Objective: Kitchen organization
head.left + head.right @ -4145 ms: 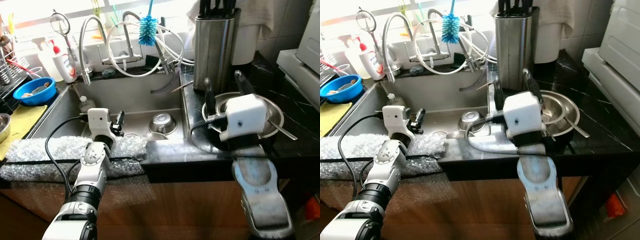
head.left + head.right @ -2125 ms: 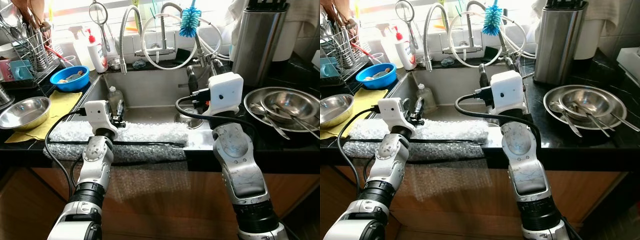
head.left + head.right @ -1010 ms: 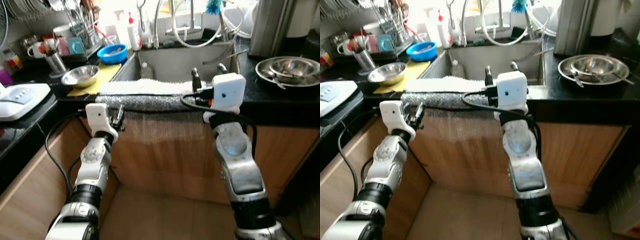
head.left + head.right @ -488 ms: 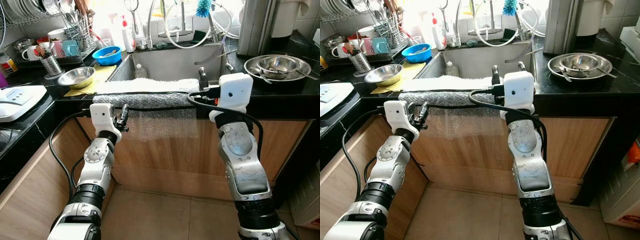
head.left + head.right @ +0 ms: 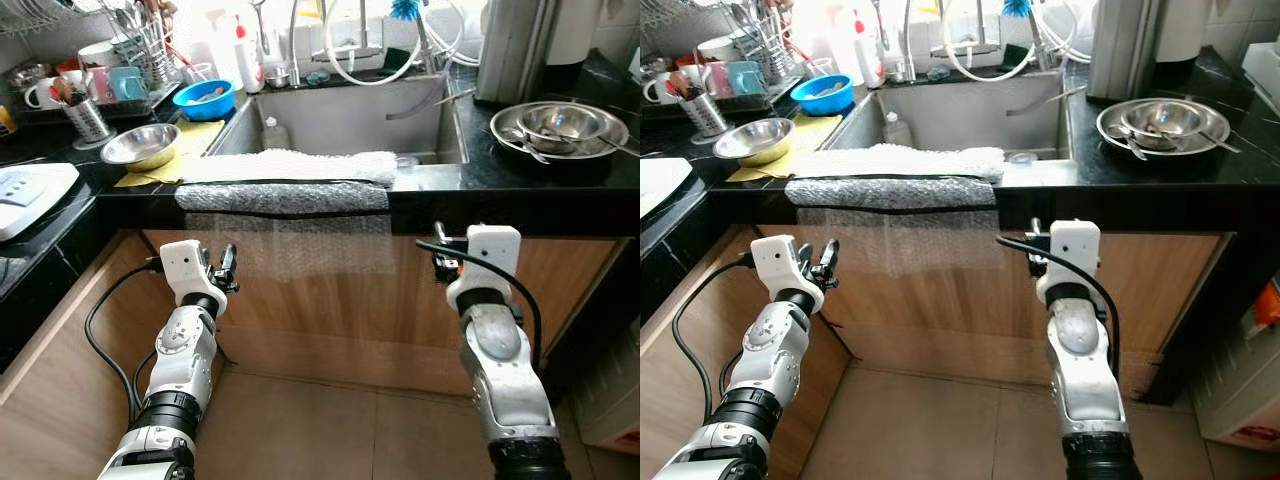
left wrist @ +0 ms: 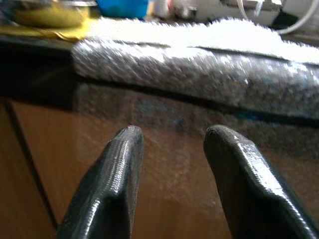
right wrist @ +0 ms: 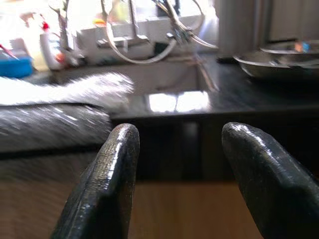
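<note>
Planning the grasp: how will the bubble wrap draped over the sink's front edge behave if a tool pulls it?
The bubble wrap is probably floppy: it bends over the counter edge and hangs down the cabinet. Likely light, so a one-sided tug may drag the whole sheet off. Its glossy film looks slippery; a pinch may slide.

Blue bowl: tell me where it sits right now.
The blue bowl sits on the counter on the robot's left, beside the sink, just behind the yellow cloth and the steel bowl.
</note>
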